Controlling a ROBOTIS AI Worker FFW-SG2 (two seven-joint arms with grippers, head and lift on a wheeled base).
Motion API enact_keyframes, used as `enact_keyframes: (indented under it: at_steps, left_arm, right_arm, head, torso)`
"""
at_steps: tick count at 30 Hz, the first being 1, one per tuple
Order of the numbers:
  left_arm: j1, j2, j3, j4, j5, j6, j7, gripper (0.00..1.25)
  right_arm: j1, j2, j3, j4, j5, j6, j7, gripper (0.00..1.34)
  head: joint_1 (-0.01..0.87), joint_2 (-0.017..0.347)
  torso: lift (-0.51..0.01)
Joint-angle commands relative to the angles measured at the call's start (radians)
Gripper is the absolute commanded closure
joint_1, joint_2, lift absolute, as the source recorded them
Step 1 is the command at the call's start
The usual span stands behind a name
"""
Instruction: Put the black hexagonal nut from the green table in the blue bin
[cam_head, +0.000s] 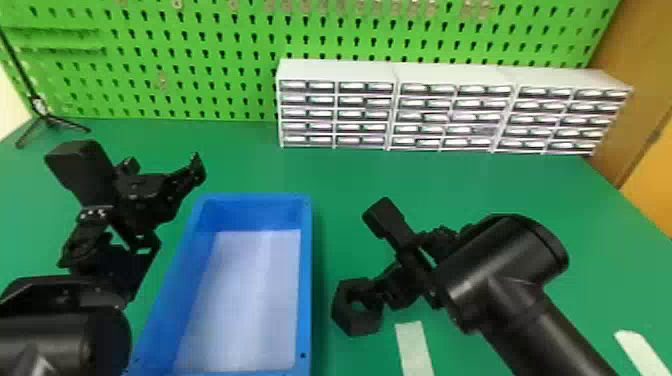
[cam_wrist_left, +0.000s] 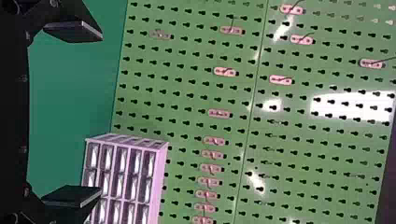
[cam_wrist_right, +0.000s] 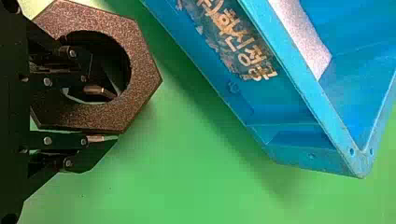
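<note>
Fingers (cam_wrist_left: 74, 31) spread wide, the left gripper (cam_wrist_left: 100, 113) hangs left of the blue bin (cam_head: 306, 280). Just off the bin's right wall, the right gripper (cam_wrist_right: 116, 116) pinches the black hexagonal nut (cam_head: 350, 320), one finger through its hole; the coming move likely calls for a lift leftward over that wall. Behind the green table (cam_head: 240, 170) stand drawer units (cam_head: 450, 75) and a pegboard (cam_head: 225, 65).

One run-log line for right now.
right claw: gripping black hexagonal nut | nut: outside, right of blue bin | left claw: open, empty
</note>
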Motion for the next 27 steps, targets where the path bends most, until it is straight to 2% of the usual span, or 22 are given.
enact_keyframes:
  at_steps: [1,6,10,21,27]
  left_arm:
    - [-0.001,0.0,0.001,0.0,0.0,0.0,0.0,0.13]
    - [0.0,0.0,0.003,0.0,0.0,0.0,-0.001,0.13]
    - [0.0,0.0,0.004,0.0,0.0,0.0,-0.003,0.13]
    - [0.005,0.0,0.009,0.0,0.0,0.0,-0.004,0.13]
    - [0.008,0.0,0.013,0.0,0.0,0.0,-0.004,0.13]
  right_arm:
    - [0.0,0.002,0.001,0.0,0.007,-0.006,0.001,0.98]
    - [0.001,0.003,-0.002,-0.003,0.027,-0.008,0.004,0.98]
    - [0.014,0.006,-0.043,-0.024,0.082,-0.018,0.029,0.98]
    - [0.054,0.013,-0.207,-0.084,0.237,-0.063,0.082,0.98]
    - [0.106,0.02,-0.356,-0.136,0.274,-0.164,0.082,0.98]
  head:
    - [0.692,0.008]
    - [0.692,0.008]
    - [0.692,0.008]
    - [0.692,0.008]
    - [0.692,0.008]
  torso:
    - [-0.097]
    - [-0.097]
    - [-0.097]
    - [-0.097]
    - [-0.097]
